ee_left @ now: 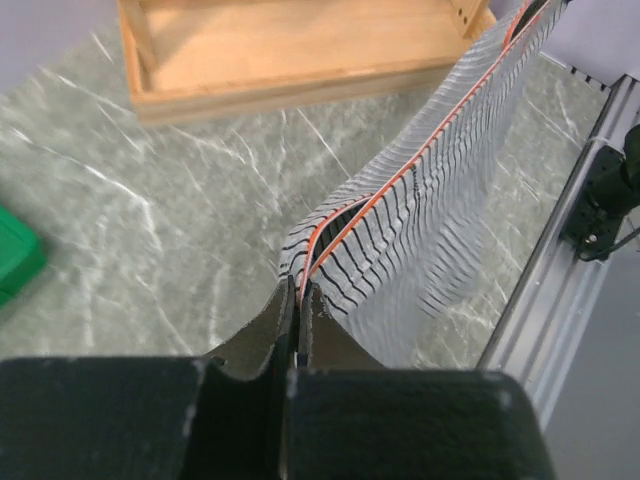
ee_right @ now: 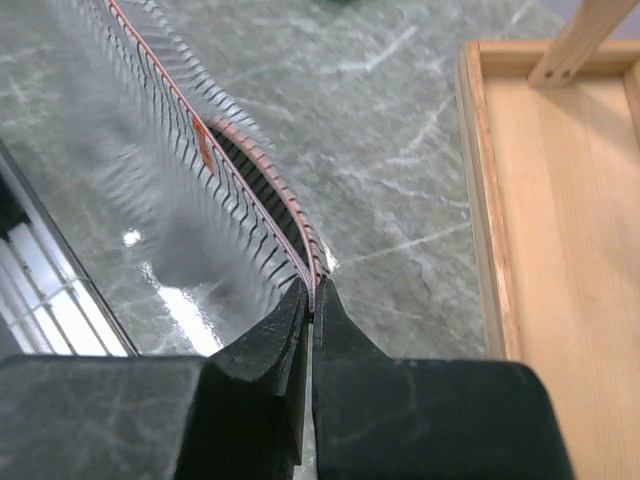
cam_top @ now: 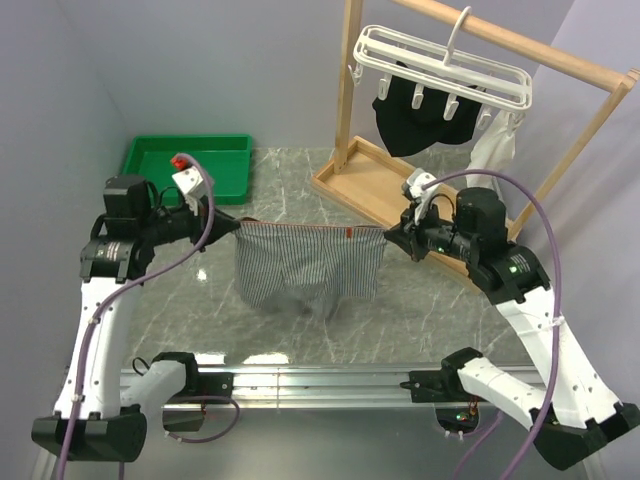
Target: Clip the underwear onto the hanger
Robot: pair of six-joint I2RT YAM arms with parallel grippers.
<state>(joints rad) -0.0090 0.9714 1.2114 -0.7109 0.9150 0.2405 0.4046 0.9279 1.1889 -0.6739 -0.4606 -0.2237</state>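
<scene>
1. Table (cam_top: 400,320): I hold the underwear (cam_top: 310,265) above its middle, legs hanging free of the marble.
2. Wooden rack (cam_top: 345,100): it stands at the far right. Its upright post and base lie between the cloth and the target.
3. Hanger (cam_top: 440,65): it hooks on the rack's top bar, above and to the far right of the cloth. Its long axis runs roughly parallel to the stretched waistband (cam_top: 310,230). The right arm is the nearer one.
4. Black garment (cam_top: 410,125): it fills the left and middle back clips (cam_top: 452,105). A white cloth (cam_top: 495,150) hangs at the right end. I judge the front clips free.
5. Left gripper (cam_top: 232,222): pinched tight on the waistband's left corner.
6. Right gripper (cam_top: 390,238): pinched tight on the right corner.
7. Green tray (cam_top: 190,160): far left, out of the path.
</scene>
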